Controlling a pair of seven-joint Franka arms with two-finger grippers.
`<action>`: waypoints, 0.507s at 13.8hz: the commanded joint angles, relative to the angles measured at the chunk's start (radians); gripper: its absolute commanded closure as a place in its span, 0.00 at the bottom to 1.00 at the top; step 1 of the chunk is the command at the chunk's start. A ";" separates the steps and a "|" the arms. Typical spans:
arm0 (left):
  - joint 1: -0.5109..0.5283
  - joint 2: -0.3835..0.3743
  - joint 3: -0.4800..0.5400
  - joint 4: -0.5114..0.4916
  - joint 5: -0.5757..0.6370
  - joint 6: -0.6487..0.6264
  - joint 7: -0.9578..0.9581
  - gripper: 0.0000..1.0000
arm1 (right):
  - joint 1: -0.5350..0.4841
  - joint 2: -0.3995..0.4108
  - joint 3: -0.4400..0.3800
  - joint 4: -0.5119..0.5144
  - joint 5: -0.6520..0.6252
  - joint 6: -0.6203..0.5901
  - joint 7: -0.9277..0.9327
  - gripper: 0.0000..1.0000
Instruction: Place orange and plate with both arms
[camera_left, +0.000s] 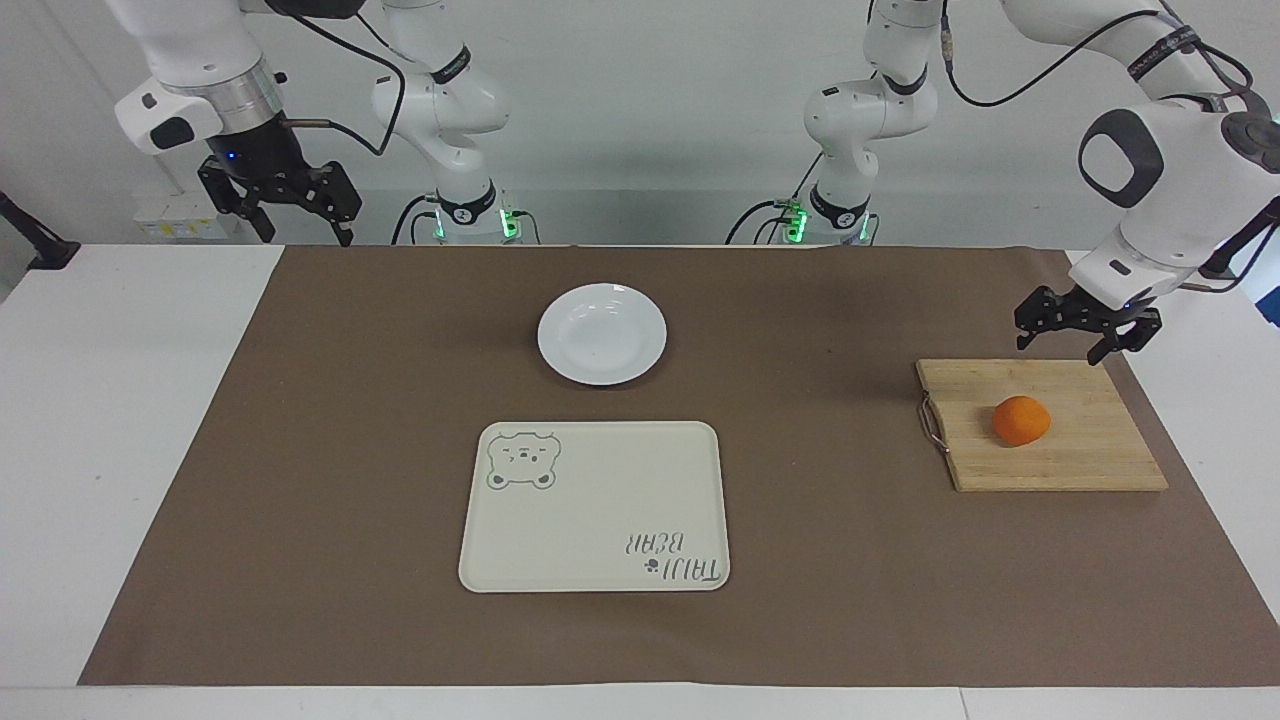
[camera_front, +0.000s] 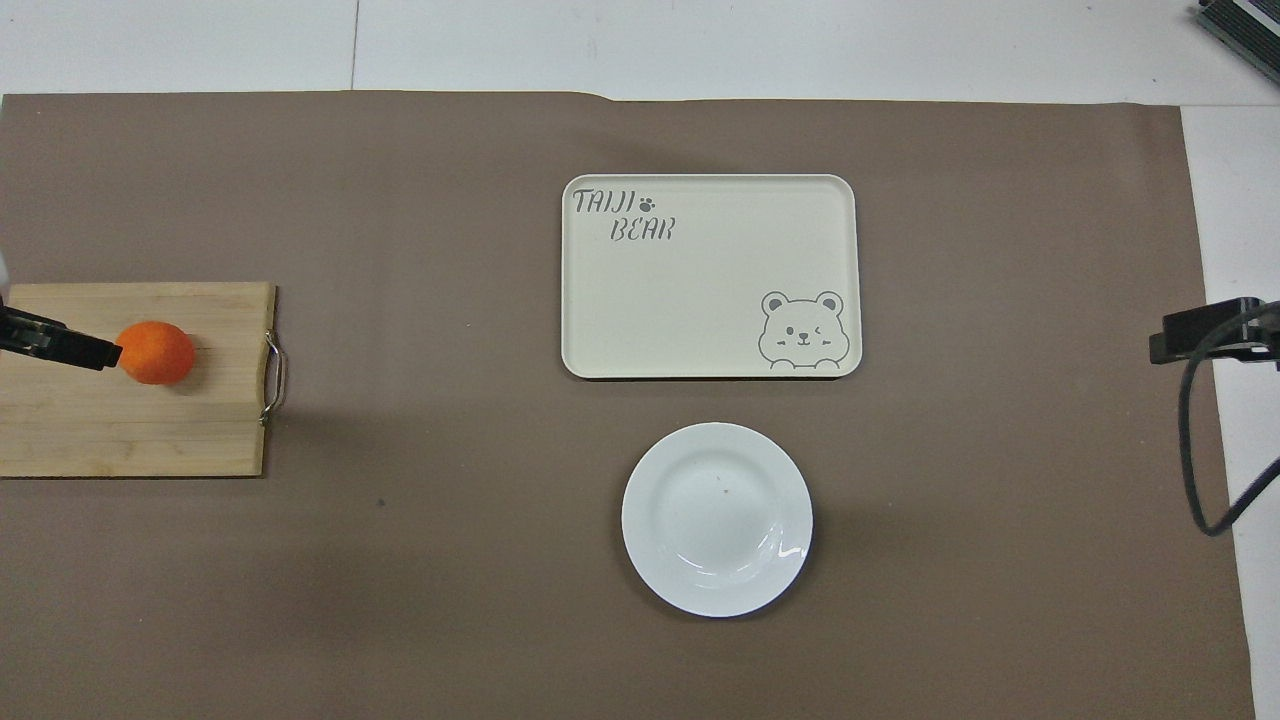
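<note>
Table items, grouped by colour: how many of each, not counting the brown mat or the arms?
White: 1, round glossy white plate
Cream: 1, rectangular cream tray with bear drawing
Orange: 1, small round orange fruit
Wood: 1, bamboo cutting board with metal handle
Total: 4

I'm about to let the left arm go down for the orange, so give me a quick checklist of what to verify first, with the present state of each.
1. Left gripper open: ok, fingers spread.
2. Left gripper empty: ok, nothing between the fingers.
3. Orange free to grasp: ok, it sits alone on the cutting board, untouched.
4. Left gripper lined up over the orange: not ok, it hangs slightly off toward the board's outer end.
5. Plate and tray bare: ok, nothing lies on either.
6. Right gripper out of the way: ok, it waits open and raised at the right arm's end of the table.
</note>
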 joint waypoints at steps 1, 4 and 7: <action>0.036 0.056 -0.009 -0.006 -0.011 0.064 0.129 0.00 | 0.004 -0.016 -0.007 -0.020 -0.006 0.010 -0.015 0.00; 0.045 0.119 -0.009 -0.006 -0.014 0.132 0.171 0.00 | 0.004 -0.014 -0.007 -0.020 -0.006 0.010 -0.015 0.00; 0.046 0.162 -0.009 -0.009 -0.056 0.172 0.167 0.00 | 0.004 -0.016 -0.007 -0.020 -0.006 0.010 -0.015 0.00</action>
